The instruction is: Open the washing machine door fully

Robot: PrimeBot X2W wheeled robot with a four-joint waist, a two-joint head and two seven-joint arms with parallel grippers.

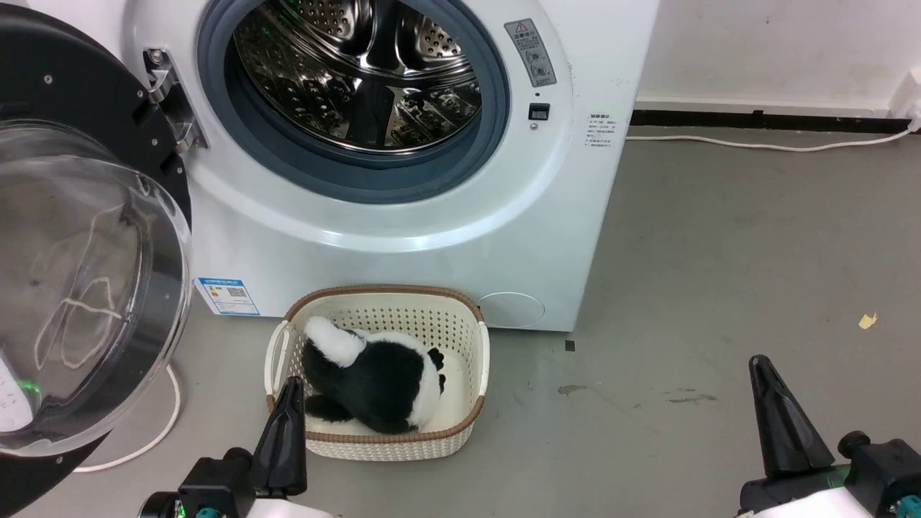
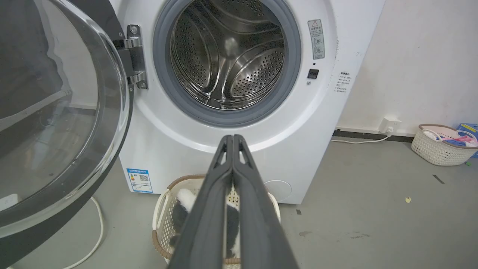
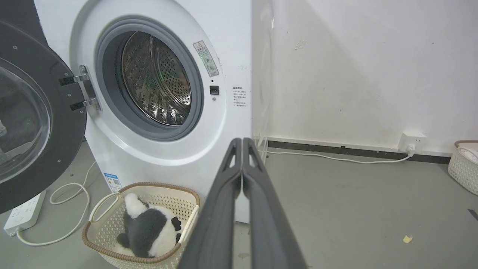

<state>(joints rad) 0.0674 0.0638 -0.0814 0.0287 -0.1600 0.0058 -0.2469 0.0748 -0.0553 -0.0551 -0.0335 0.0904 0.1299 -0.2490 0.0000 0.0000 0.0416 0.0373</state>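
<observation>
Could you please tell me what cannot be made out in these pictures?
Washing machine door: left side cut off by the head view's edge.
Plush toy: left wrist view, mostly hidden behind the left fingers.
Warning label: print too small to read, head view.

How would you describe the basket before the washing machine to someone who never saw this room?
Find the white washing machine with its door swung open. On the floor before it sits a cream perforated basket with a brown rim. Unlike the similar basket by the wall, it holds a black-and-white plush toy.
</observation>
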